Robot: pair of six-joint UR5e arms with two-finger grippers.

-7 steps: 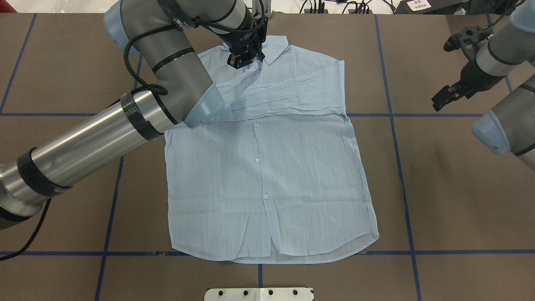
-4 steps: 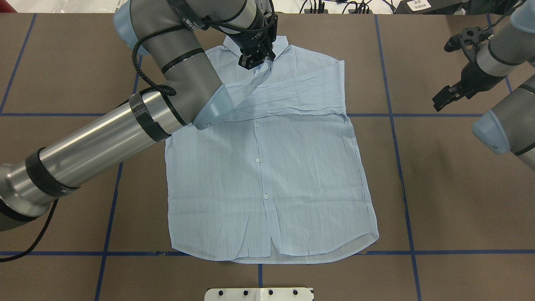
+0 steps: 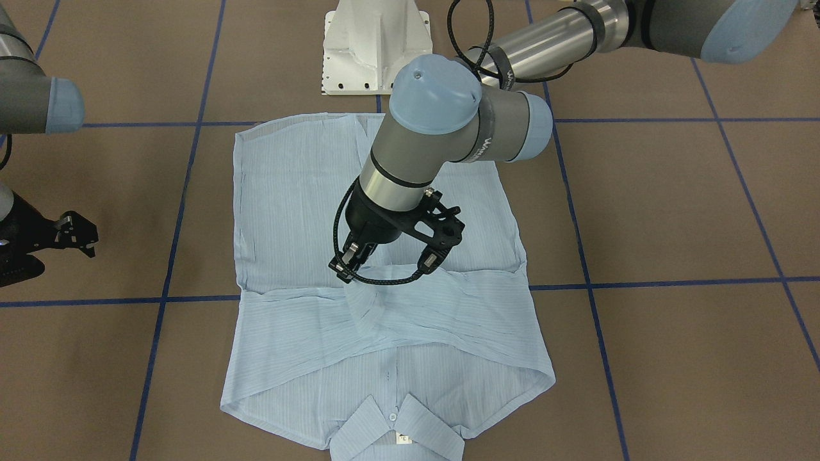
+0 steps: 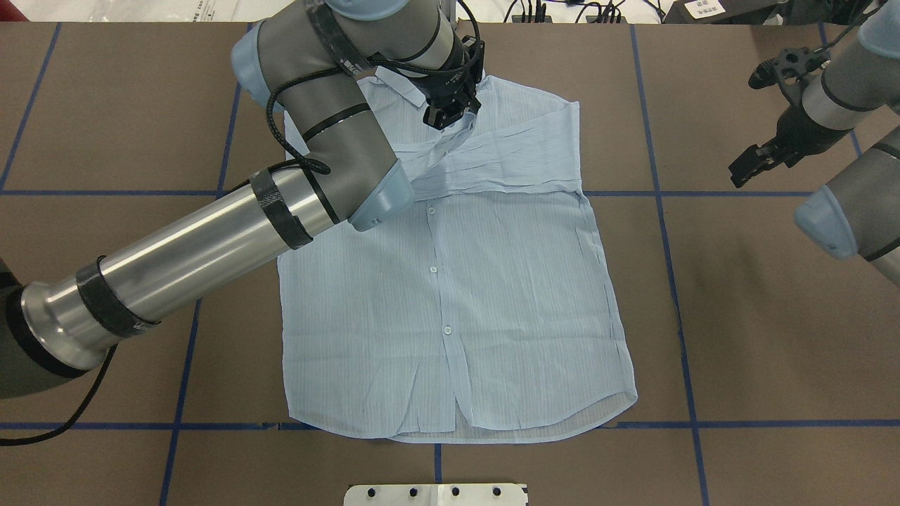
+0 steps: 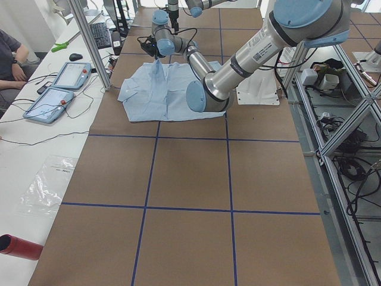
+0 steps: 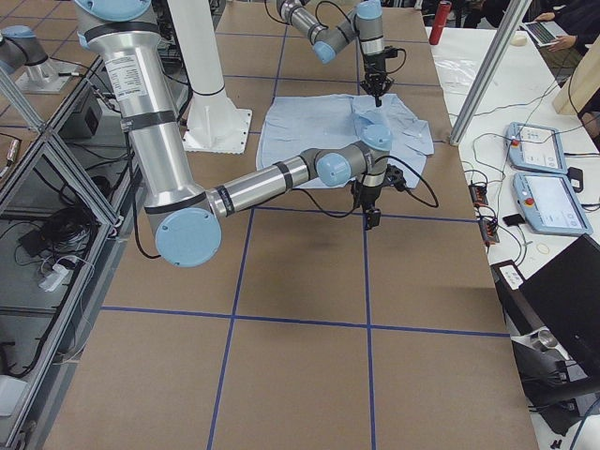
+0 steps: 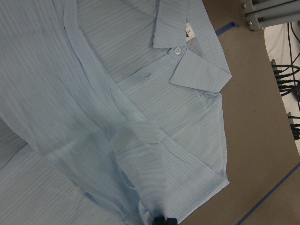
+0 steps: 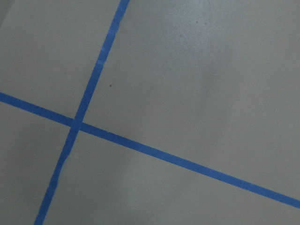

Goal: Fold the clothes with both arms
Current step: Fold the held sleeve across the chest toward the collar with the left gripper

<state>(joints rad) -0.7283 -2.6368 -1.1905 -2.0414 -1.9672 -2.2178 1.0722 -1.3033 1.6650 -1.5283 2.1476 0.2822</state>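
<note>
Shirt [image 4: 450, 302] lies flat and buttoned, front up, at the middle of the table [image 4: 738, 316], with the collar [image 3: 396, 430] toward the edge far from the robot's base and the hem toward the near edge. One folded sleeve [image 4: 520, 158] is laid across the chest. The other sleeve [image 3: 360, 306] is raised off the chest near its cuff end, pinched in the left gripper [image 4: 450, 112]; the jaws are clenched on the cloth, and the wrist view shows fabric running up to a black fingertip at the bottom of its picture. Judged step: second sleeve fold, partway across. The next move likely calls for laying this sleeve flat over the first without dragging the thin fabric beneath, then letting go. The right gripper [image 4: 747, 167] hangs over bare table toward the right edge, well apart from the shirt and holding nothing; whether it is open cannot be told. Writing: white neck label [image 7: 189, 29] carries a dark mark, too small to read. Blue tape lines [image 4: 661, 193] grid the table.
</note>
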